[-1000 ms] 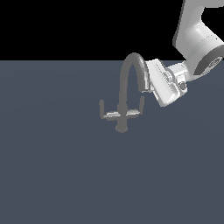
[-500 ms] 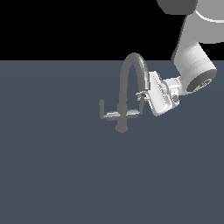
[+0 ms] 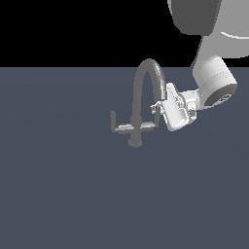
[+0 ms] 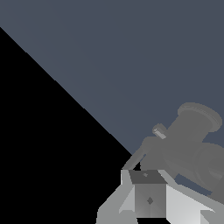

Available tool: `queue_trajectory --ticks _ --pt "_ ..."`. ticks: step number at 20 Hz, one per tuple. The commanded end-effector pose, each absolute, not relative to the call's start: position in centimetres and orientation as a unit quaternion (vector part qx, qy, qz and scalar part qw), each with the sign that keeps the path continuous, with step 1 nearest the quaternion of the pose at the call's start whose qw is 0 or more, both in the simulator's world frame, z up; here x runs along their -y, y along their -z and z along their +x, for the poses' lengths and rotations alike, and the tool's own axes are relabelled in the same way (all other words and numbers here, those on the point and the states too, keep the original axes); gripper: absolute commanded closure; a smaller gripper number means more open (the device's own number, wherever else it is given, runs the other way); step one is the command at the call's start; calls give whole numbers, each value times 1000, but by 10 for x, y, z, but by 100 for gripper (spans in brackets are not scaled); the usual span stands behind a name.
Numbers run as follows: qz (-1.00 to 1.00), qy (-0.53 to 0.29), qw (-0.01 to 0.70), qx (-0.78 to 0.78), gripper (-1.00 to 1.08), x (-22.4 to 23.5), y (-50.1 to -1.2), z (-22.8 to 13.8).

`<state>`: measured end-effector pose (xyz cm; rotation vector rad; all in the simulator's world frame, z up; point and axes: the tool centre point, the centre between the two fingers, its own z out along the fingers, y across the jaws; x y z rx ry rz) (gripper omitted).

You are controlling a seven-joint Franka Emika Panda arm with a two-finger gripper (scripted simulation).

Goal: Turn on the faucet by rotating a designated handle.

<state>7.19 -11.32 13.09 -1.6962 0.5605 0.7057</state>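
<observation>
Upright grey faucet (image 3: 138, 104), handle (image 3: 154, 116) sideways

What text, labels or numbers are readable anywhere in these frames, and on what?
None. The faucet, the gripper, the white arm and the dark floor are all plain renders with no words, brands, numbers or signs in either view.

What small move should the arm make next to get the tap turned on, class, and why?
Probably push on sideways. The gripper is already level with the handle on the spout side of the faucet, seemingly touching its upturned tip, so a short sweep should rotate it. Actual contact is hard to confirm.
</observation>
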Motion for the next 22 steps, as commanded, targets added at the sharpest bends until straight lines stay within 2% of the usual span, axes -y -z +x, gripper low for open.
queue_trajectory --ticks 1,22 --pt "-724 -301 573 -239 108 113 -131 72" --pt "-724 -301 573 -239 108 122 -145 33"
